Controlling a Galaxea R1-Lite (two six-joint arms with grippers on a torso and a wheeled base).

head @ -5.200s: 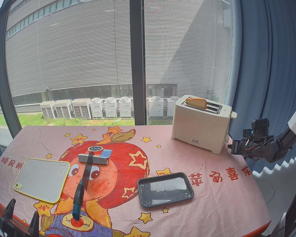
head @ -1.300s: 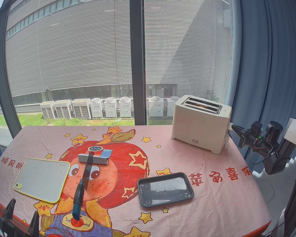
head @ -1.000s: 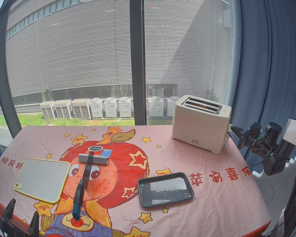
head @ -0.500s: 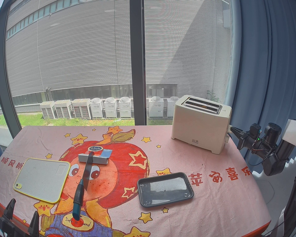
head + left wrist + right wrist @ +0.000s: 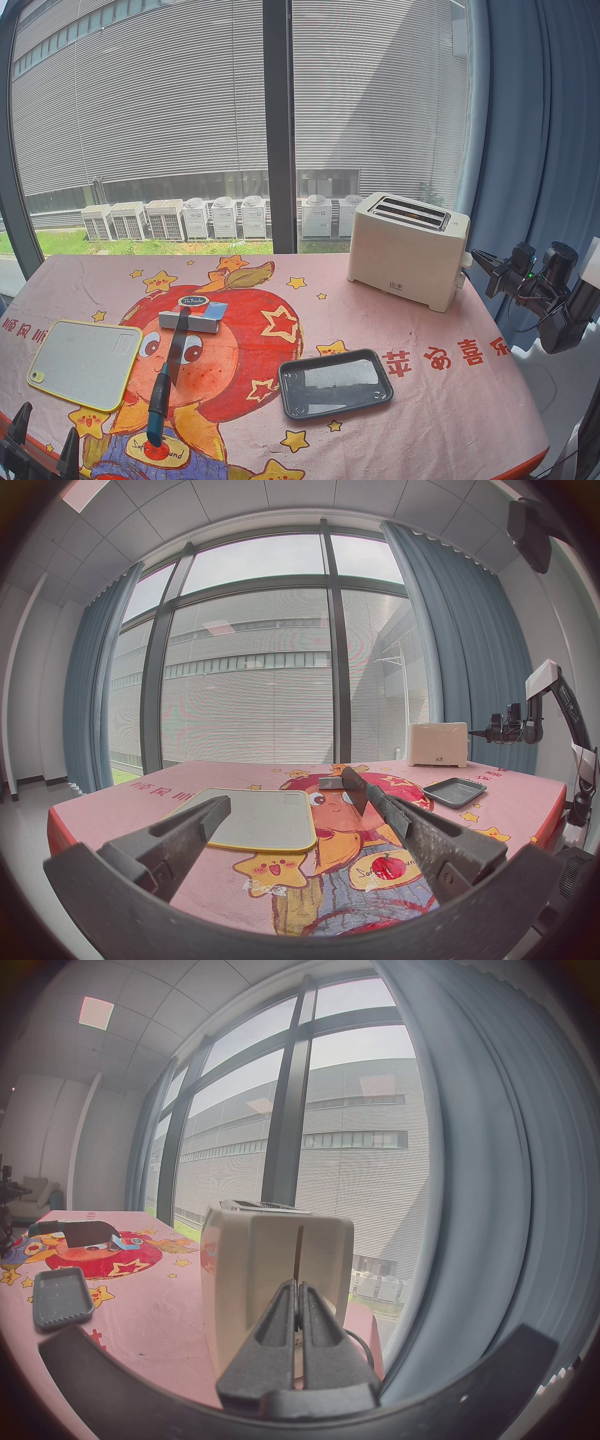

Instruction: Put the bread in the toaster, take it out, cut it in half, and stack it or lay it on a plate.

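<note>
Bread (image 5: 407, 214): sunk low in toaster (image 5: 406, 256) slot
Right claw (image 5: 299, 1291): pressed together, beside toaster
Left claw (image 5: 299, 797): spread apart

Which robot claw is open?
The left gripper, spread wide apart. The right gripper, beside the toaster, is pinched shut.

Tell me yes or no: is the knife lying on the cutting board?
No, the knife lies beside the cutting board, its blade tip resting on a small block.
</note>
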